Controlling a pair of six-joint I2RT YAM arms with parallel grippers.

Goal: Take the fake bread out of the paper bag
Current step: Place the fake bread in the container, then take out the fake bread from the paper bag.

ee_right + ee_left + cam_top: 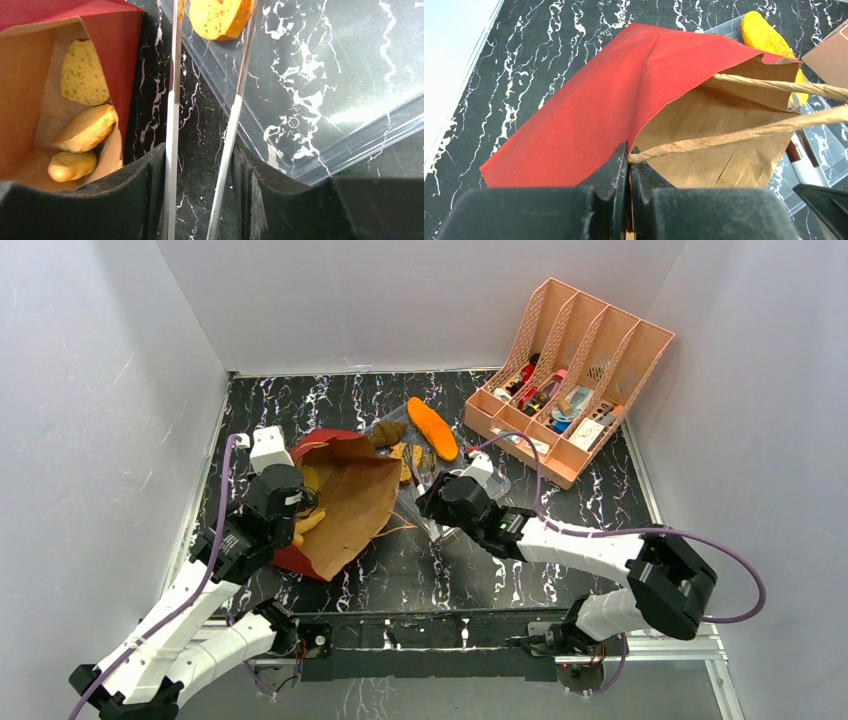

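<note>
The paper bag (345, 505) lies on its side, red outside (589, 100), brown inside, mouth toward the tray. My left gripper (629, 150) is shut on its rim where a twisted handle (734, 135) starts. Three yellow-tan bread pieces (85, 128) lie deep in the bag (120, 30). My right gripper (200, 147) is part open around metal tongs (172, 100), just right of the bag's mouth (432, 498). An orange-yellow piece (217, 17) sits at the tong tips; whether it is pinched I cannot tell. The orange loaf (432, 428), a dark lump (388, 432) and tan pieces (405, 455) lie on the tray.
A clear plastic tray (325, 100) lies on the black marble table right of the bag. A pink slotted organizer (570, 380) with small items stands at the back right. White walls close in the left, back and right sides.
</note>
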